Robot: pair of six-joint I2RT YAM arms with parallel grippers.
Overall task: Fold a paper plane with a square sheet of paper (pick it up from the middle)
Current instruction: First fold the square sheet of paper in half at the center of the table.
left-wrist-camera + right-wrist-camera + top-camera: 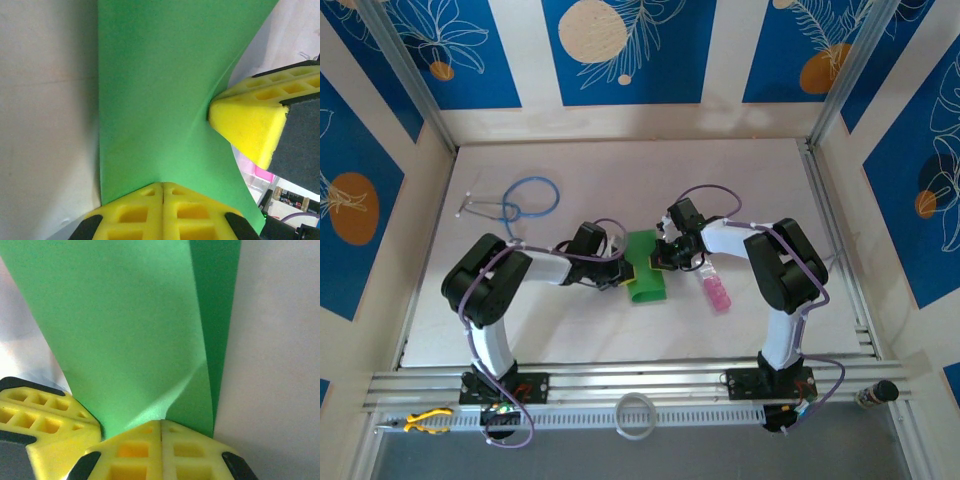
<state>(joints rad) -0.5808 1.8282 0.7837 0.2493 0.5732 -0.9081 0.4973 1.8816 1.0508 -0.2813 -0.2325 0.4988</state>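
At the middle of the table (620,170) the paper (647,280), doubled into a narrow strip, is held between the arms, the left end effector (162,196) and the right end effector (161,434) each pinched tight on an opposite edge. This looks like an early lengthwise fold; the next move calls for laying the strip flat and pressing the crease without twisting it. The table is plain white, with a stethoscope (527,197) and bottle (717,293) off the paper, inside cream walls (620,50) with blue leaf-patterned panels.
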